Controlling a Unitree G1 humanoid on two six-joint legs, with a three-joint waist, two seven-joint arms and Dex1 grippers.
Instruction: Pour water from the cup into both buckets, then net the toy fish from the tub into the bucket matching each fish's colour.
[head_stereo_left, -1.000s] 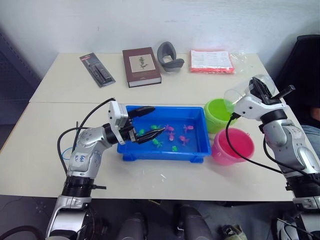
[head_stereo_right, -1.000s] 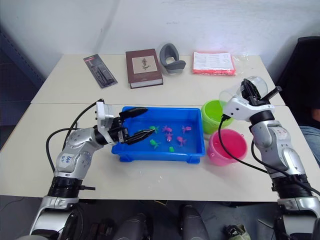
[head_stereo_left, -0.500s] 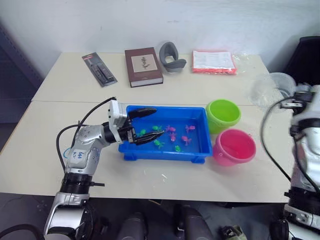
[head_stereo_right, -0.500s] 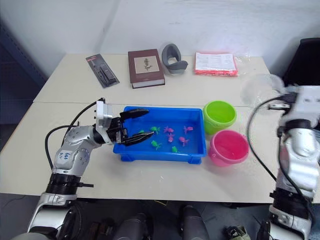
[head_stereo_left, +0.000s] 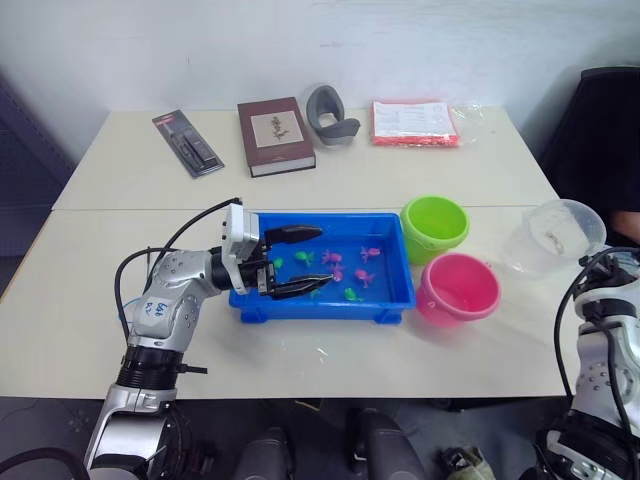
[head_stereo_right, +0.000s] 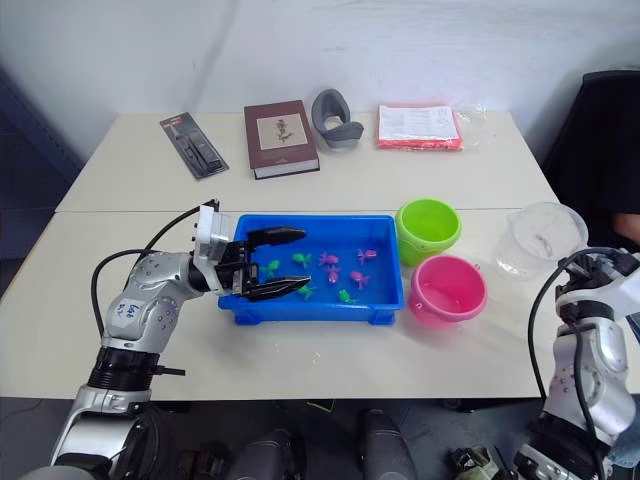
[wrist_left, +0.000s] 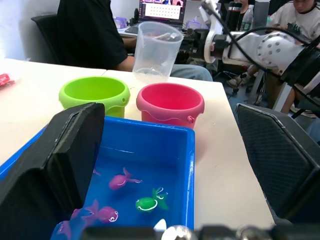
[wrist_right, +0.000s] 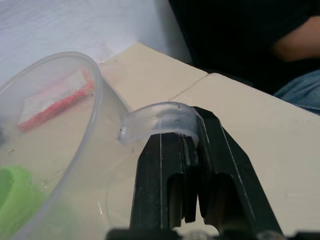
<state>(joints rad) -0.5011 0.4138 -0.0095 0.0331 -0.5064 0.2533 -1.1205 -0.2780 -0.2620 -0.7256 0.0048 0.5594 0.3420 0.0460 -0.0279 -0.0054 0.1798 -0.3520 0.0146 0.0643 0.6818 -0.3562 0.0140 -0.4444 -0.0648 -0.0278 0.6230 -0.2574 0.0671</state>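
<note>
The clear cup (head_stereo_left: 555, 235) stands upright by the table's right edge, to the right of the lime green bucket (head_stereo_left: 435, 225) and the pink bucket (head_stereo_left: 458, 288). My right gripper (wrist_right: 182, 134) is shut on the cup's side handle (wrist_right: 159, 119). The blue tub (head_stereo_left: 322, 311) sits mid-table, and several green and pink toy fish (head_stereo_left: 350, 283) lie in it. My left gripper (head_stereo_left: 316, 258) hangs open over the tub's left part, its black fingers (head_stereo_left: 292, 234) spread above the fish and holding nothing.
Along the table's far side lie a black packaged item (head_stereo_left: 188, 142), a brown book (head_stereo_left: 275, 135), a grey curved holder (head_stereo_left: 330, 112) and a red-and-white packet (head_stereo_left: 415, 122). A dark chair (head_stereo_left: 610, 130) stands off the table's right end. A person (wrist_left: 85, 35) sits beyond that end.
My right arm has swung the cup from its tilt above the green bucket out and down to upright at the table's right edge. The left gripper has stayed open over the tub.
</note>
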